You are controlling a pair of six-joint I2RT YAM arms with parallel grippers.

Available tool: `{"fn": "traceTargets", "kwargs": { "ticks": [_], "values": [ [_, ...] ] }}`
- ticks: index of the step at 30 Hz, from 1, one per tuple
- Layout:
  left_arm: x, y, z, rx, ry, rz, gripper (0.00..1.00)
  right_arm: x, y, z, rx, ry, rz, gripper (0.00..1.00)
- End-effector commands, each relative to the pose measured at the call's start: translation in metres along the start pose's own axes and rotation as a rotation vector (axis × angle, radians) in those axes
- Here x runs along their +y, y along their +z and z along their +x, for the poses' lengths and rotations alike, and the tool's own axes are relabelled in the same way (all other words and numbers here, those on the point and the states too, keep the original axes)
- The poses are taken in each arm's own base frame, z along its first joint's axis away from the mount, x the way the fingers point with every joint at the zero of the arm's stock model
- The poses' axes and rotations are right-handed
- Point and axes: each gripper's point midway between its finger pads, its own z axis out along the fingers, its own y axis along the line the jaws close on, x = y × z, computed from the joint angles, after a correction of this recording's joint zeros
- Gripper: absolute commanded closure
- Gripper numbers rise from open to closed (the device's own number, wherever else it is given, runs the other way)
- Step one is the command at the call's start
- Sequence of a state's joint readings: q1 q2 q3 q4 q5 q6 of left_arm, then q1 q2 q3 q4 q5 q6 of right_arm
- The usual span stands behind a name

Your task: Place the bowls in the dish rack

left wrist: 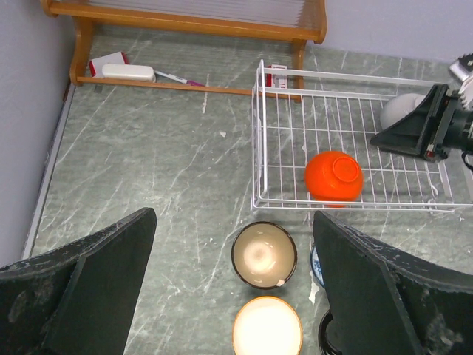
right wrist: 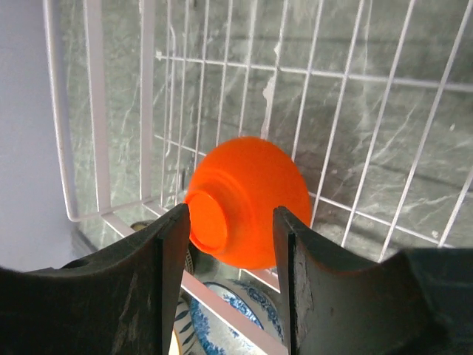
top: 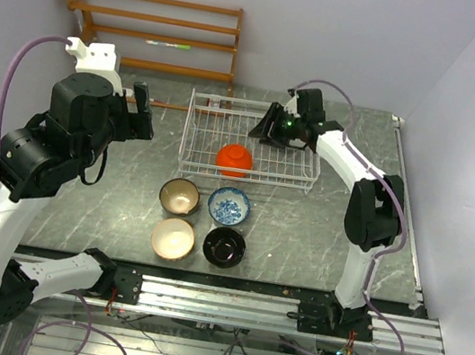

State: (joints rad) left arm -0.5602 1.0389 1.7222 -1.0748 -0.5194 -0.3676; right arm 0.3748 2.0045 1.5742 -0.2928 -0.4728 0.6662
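Note:
The white wire dish rack [top: 293, 170] stands mid-table. An orange-red bowl [top: 234, 160] lies upside down at its front, also seen in the right wrist view [right wrist: 251, 200]. A white bowl [left wrist: 399, 111] sits in the rack behind my right gripper. On the table in front are the brown bowl with tan inside [top: 180, 196], the blue-and-white bowl [top: 229, 205], the cream-beige bowl [top: 172, 239] and the black bowl [top: 224, 247]. My right gripper [top: 268, 130] hovers over the rack, open and empty. My left gripper [top: 142, 111] is open and empty, left of the rack.
An orange-brown wooden slatted shelf [top: 152, 31] stands against the back wall with a pen [left wrist: 177, 78] and a small white item [left wrist: 128, 72] at its foot. Walls close in the left and right sides.

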Motion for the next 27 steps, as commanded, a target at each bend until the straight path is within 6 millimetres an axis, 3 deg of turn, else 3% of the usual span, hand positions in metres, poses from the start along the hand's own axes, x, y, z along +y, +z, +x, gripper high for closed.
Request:
{"fn": "traceTargets", "kwargs": {
  "ticks": [1, 7, 12, 20, 27],
  "values": [
    [-0.004, -0.004, -0.007, -0.025, -0.018, 0.023, 0.01, 0.013, -0.019, -0.006, 0.021, -0.194, 0.147, 0.51],
    [-0.005, -0.004, -0.007, -0.023, -0.015, 0.028, 0.01, 0.038, 0.001, 0.024, 0.133, -0.463, 0.329, 0.44],
    [-0.004, -0.005, -0.007, -0.022, -0.014, 0.031, 0.01, 0.045, 0.013, 0.042, 0.14, -0.52, 0.379, 0.38],
    [0.0, -0.008, -0.005, -0.018, -0.01, 0.02, 0.01, 0.028, 0.024, 0.053, 0.152, -0.621, 0.495, 0.35],
    [0.002, -0.009, -0.003, -0.016, -0.011, 0.013, 0.01, 0.003, 0.018, 0.051, 0.12, -0.639, 0.63, 0.35]
  ]
}}
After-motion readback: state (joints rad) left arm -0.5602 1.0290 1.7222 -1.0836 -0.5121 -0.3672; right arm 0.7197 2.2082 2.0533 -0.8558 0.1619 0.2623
